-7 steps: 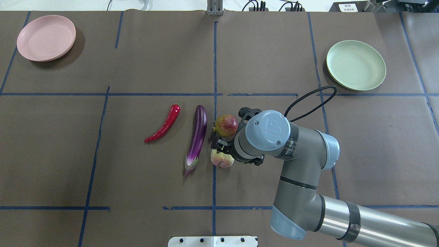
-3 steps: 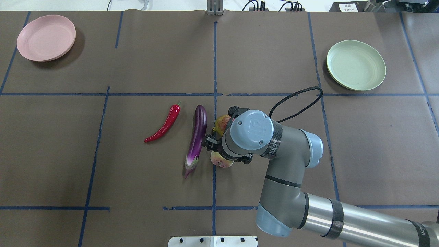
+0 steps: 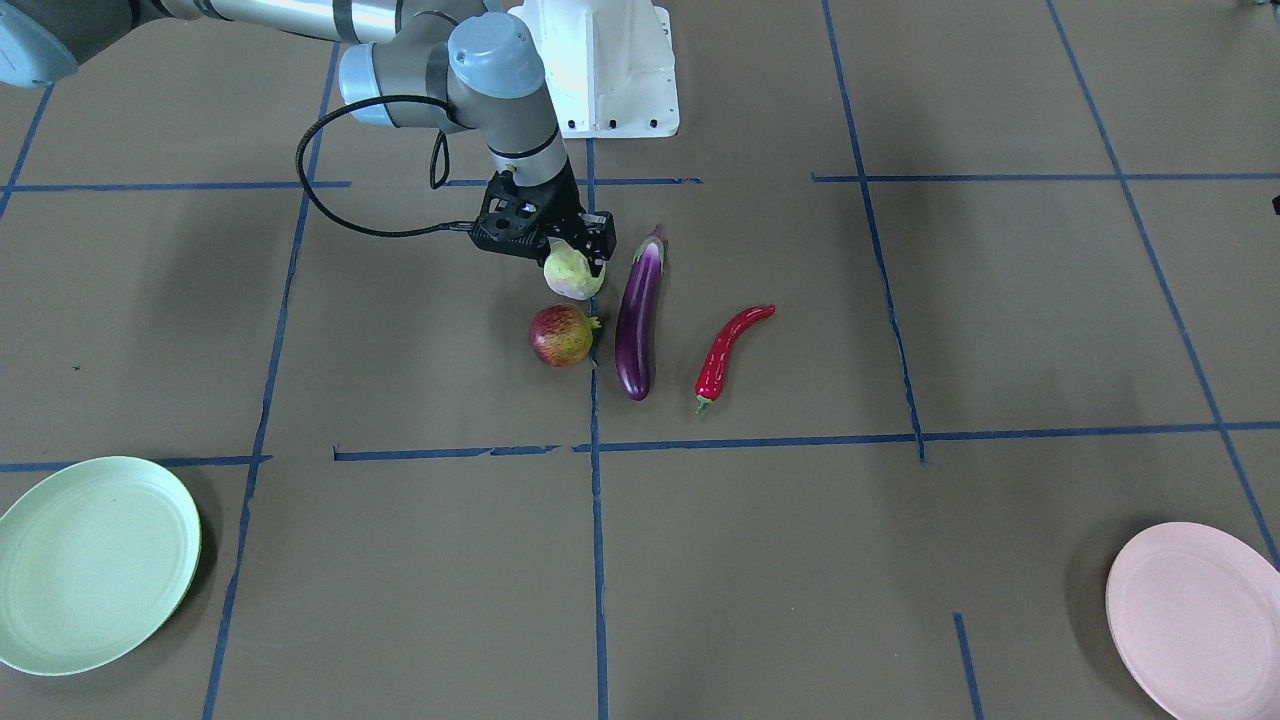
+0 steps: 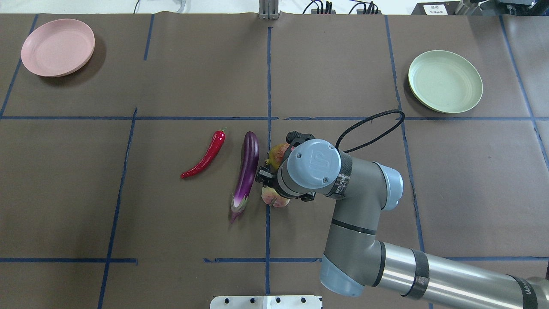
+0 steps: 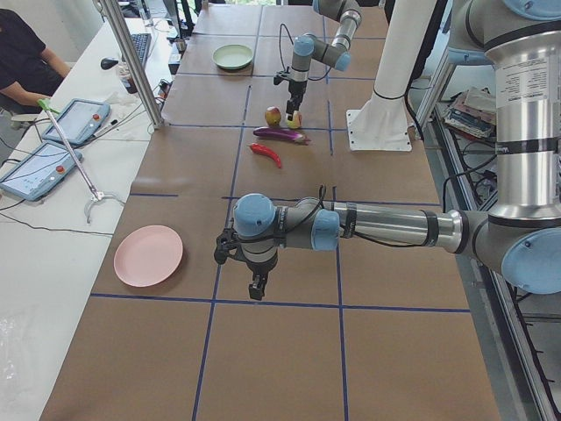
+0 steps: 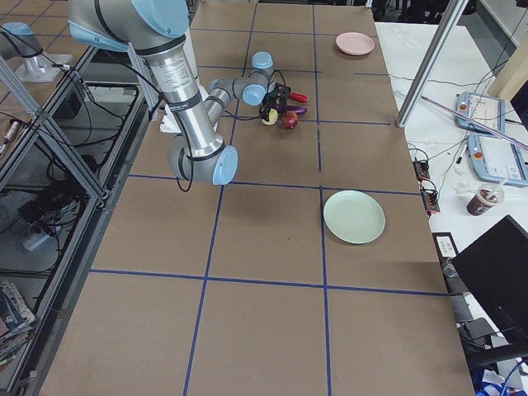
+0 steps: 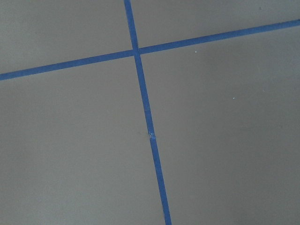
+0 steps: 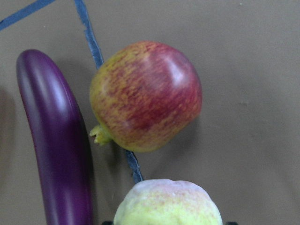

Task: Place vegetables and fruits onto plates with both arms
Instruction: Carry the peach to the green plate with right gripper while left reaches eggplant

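Observation:
My right gripper (image 3: 576, 262) stands over the pale yellow-green fruit (image 3: 570, 278), its fingers against the fruit's sides, closing on it. The fruit also shows at the bottom of the right wrist view (image 8: 166, 204). The red-yellow pomegranate-like fruit (image 4: 277, 152) lies just beyond it, and the purple eggplant (image 4: 246, 174) lies right beside both. The red chili (image 4: 206, 155) lies left of the eggplant. The pink plate (image 4: 58, 47) is far left and the green plate (image 4: 445, 81) far right, both empty. My left gripper (image 5: 256, 288) hangs well above bare table near the pink plate; I cannot tell whether it is open or shut.
The right arm's black cable (image 4: 373, 122) loops out toward the green plate. The white base block (image 3: 600, 70) stands at the robot's edge. Blue tape lines cross the brown table. An operator (image 5: 26, 53) sits by tablets beyond the table's far side.
The right arm moved left over the yellow-green fruit, then nearly stopped. The fruit shifted slightly left. The pomegranate-like fruit is now mostly hidden under the wrist in the overhead view.

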{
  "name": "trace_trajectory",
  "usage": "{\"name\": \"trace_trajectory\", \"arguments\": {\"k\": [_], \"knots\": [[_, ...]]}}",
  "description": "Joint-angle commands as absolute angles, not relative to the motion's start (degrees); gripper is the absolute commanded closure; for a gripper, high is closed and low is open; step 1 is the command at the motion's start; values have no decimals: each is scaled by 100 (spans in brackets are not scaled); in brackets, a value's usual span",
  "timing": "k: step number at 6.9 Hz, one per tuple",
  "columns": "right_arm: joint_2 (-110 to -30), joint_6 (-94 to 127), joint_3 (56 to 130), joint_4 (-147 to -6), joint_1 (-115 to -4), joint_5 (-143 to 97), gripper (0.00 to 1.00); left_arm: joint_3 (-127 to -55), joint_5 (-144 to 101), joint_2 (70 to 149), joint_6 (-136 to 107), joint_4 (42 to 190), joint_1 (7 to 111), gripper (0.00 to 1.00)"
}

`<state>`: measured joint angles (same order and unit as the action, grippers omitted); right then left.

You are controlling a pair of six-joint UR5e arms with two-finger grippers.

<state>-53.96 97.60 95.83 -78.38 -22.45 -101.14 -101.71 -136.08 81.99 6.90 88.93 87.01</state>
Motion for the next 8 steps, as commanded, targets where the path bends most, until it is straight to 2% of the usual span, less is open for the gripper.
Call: {"name": "trace_trajectory", "arguments": {"k": [1,3,4,6,8], "knots": [[-5788,9695,10251,-7997,-2599,-10299,90,-10247,-13658,8261,485,8982,8544,0],[-6544,9310,11290,-8471,-3039,-10896,90,-10528,-13650,8418,-1491,9961,7555,0],[-6844,8933,11451,-8516,-3232,-10933,90,-10529,-13606,8777,-2817,10506,6889,0],[-7336,7304,11304,-8525,-4134,-11064,90,-10442,-13562,9908,-4284,10556,5605,0],[-7374,5703,10569,-8508,-5408,-11836,90,-10380,-13220,10877,-5041,10503,5030,0]]}}
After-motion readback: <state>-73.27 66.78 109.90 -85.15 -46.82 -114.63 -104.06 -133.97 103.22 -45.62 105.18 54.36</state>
